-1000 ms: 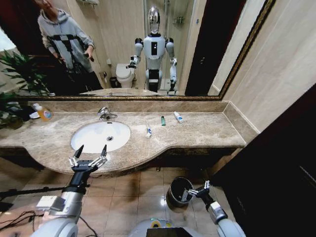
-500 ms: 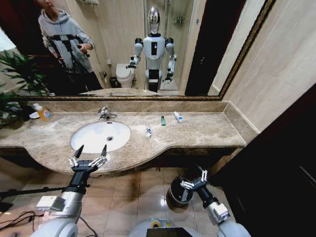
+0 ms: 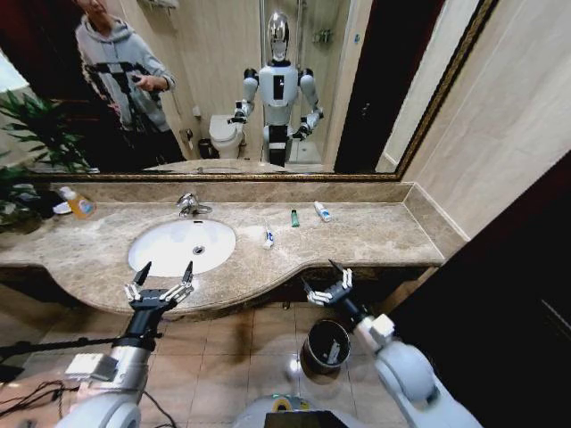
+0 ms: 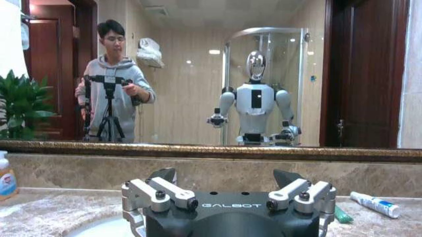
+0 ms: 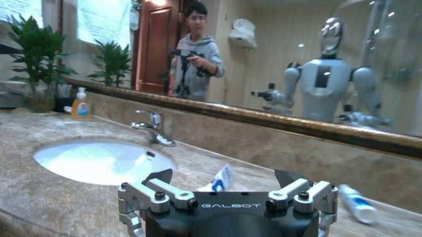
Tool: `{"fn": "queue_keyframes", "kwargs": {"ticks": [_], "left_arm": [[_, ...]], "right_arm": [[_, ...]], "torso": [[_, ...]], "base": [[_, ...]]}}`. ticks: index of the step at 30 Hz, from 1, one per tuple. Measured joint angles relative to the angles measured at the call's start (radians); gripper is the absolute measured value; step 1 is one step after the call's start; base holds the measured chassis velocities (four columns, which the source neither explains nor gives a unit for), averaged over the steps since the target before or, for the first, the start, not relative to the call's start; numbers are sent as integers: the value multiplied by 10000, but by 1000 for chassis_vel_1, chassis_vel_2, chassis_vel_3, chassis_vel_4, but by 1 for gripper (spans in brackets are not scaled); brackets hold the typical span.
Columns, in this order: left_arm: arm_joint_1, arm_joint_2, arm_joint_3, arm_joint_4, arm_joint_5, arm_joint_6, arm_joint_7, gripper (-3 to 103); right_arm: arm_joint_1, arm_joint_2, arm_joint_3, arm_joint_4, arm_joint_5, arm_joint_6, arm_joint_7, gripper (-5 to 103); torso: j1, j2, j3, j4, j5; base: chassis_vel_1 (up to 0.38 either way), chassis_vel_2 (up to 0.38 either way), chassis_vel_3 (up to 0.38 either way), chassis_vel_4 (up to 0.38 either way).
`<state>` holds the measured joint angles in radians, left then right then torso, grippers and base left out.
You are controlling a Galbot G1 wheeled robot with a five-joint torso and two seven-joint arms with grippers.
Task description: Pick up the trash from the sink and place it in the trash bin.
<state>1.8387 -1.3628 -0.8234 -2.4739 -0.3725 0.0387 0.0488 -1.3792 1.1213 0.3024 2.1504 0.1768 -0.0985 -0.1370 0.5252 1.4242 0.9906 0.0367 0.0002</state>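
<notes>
At the bench edge, the right gripper (image 3: 326,283) hovers with jaws spread above the trash bin (image 3: 325,347); the left gripper (image 3: 161,281), also spread, waits near the sink (image 3: 181,246). Small tubes (image 3: 268,237) lie on the bench; a shallow reach could knock them away.

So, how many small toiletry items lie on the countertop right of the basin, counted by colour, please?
White with blue: 2, a small tube near the basin and a mini tube near the back ledge
Dark green: 1, a tiny bottle between them
Total: 3
</notes>
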Motion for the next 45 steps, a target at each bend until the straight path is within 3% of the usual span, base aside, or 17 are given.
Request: {"fn": "queue_keyframes", "kwargs": {"ticks": [8, 14, 18, 21, 31, 41, 45], "left_arm": [[0, 0, 0, 0, 0, 0, 0, 100], [0, 0, 1, 0, 0, 0, 0, 100], [0, -1, 1, 0, 0, 0, 2, 100], [0, 0, 1, 0, -1, 0, 0, 100], [0, 0, 1, 0, 0, 0, 0, 100], [0, -1, 1, 0, 0, 0, 0, 100], [0, -1, 1, 0, 0, 0, 1, 100]], "right_arm": [[2608, -44, -1646, -1475, 803, -679, 125, 100], [4155, 829, -2912, -2935, 617, -914, 537, 100], [4538, 1317, -3157, -3562, 374, -929, 738, 100], [5234, 2056, -3450, -4594, 161, -925, 1129, 100], [6359, 3224, -3576, -6625, -54, -694, 1663, 100], [6713, 3448, -3215, -7443, 7, -1074, 1886, 101], [6682, 3360, -3106, -7652, -2, -1201, 1888, 84]], "torso": [[1, 0, 0, 1, -4], [0, -1, 0, 2, -2], [-1, 0, -1, 0, -5], [0, 0, -1, 1, -5], [0, -1, -1, 1, -4], [0, -1, -1, 1, -3], [-1, -1, -1, 1, -1]], "base": [[0, 0, 0, 0], [0, 0, 0, 0], [0, 0, 0, 0], [0, 0, 0, 0], [0, 0, 0, 0], [0, 0, 0, 0], [0, 0, 0, 0]]}}
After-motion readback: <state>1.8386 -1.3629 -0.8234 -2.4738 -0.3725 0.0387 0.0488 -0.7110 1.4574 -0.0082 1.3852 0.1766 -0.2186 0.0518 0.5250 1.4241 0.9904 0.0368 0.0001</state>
